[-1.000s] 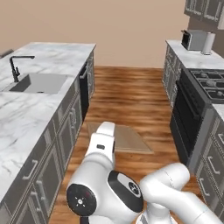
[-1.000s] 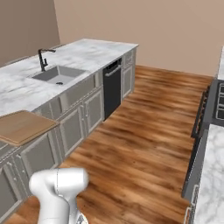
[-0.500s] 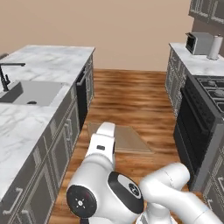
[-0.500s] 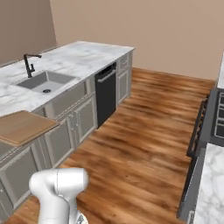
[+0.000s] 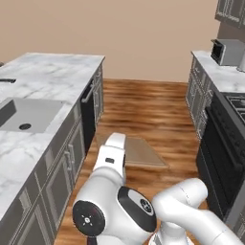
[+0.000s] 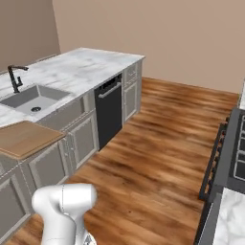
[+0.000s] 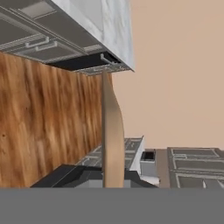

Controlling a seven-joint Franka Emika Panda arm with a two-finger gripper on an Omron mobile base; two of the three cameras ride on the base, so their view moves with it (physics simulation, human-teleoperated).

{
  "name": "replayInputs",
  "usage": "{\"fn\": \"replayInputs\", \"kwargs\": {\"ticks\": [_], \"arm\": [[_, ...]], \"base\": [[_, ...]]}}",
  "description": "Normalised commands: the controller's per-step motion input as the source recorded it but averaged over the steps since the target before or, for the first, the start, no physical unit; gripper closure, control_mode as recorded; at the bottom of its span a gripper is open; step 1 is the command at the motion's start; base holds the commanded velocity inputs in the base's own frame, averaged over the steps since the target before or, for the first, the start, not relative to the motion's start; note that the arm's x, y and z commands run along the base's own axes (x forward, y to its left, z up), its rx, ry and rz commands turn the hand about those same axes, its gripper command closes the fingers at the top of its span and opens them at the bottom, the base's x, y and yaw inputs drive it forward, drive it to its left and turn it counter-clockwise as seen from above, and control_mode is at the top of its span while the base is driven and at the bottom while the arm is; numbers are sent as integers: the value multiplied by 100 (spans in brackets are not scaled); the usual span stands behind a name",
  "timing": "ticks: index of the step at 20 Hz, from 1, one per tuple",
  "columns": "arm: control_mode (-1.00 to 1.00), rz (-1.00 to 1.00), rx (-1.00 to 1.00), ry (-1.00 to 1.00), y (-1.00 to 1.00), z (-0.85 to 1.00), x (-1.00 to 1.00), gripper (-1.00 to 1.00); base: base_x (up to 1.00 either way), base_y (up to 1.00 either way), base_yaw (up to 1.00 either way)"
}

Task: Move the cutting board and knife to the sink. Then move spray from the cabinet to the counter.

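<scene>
I see a sink basin [image 6: 33,98] with a black faucet [image 6: 15,78] at its far edge. A black dishwasher [image 6: 109,111] sits under the slab. Wood floor [image 6: 158,143] runs between the units. A dark oven range [image 5: 221,158] stands opposite, a toaster [image 5: 228,51] beyond it.

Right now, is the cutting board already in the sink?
No, the cutting board is carried over the aisle floor, well short of the empty sink.
</scene>
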Motion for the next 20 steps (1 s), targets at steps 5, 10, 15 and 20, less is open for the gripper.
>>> {"fn": "replayInputs", "kwargs": {"ticks": [5, 10, 15, 20], "arm": [[100, 0, 0, 0, 0, 0, 0, 100], [100, 0, 0, 0, 0, 0, 0, 100], [100, 0, 0, 0, 0, 0, 0, 100], [100, 0, 0, 0, 0, 0, 0, 100]], "base": [[67, -27, 21], [61, -32, 31], [65, -31, 27], [67, -30, 24]]}}
